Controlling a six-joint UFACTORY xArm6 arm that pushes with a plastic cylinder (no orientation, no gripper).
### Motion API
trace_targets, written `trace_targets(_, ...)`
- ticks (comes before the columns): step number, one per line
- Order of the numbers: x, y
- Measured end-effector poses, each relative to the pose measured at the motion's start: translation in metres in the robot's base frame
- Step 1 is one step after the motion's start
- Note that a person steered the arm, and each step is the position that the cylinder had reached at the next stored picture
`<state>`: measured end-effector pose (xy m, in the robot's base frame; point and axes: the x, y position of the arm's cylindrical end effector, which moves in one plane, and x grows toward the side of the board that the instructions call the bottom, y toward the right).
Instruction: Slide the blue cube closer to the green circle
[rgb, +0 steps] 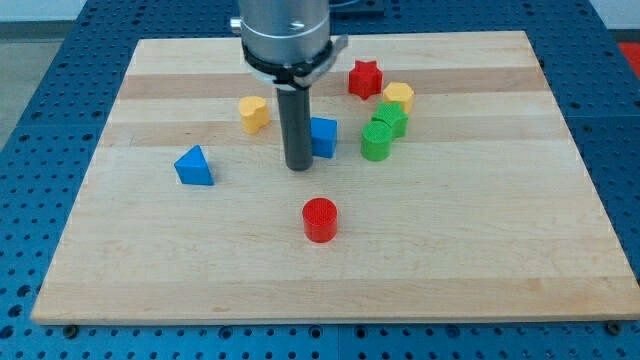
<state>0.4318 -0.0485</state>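
In the camera view, my tip (299, 166) rests on the wooden board (500, 260) just at the left side of the blue cube (324, 136), touching it or very nearly so; the rod hides the cube's left edge, so I cannot tell for certain whether there is contact. The rod has no jaws and holds nothing; it can only push. The blue cube sits near the middle of the board, and the green circle (376, 144) lies just beside it toward the view's right, with a small gap between them. So tip, cube and circle stand nearly in one line from left to right, which in my judgement means a short push toward the view's right would close the gap. Behind the circle, toward the view's top right, a second green block (390, 120) and a yellow block (398, 97) crowd close and could be bumped by too long a push.
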Motion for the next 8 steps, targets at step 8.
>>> trace_targets(8,-0.069,0.036)
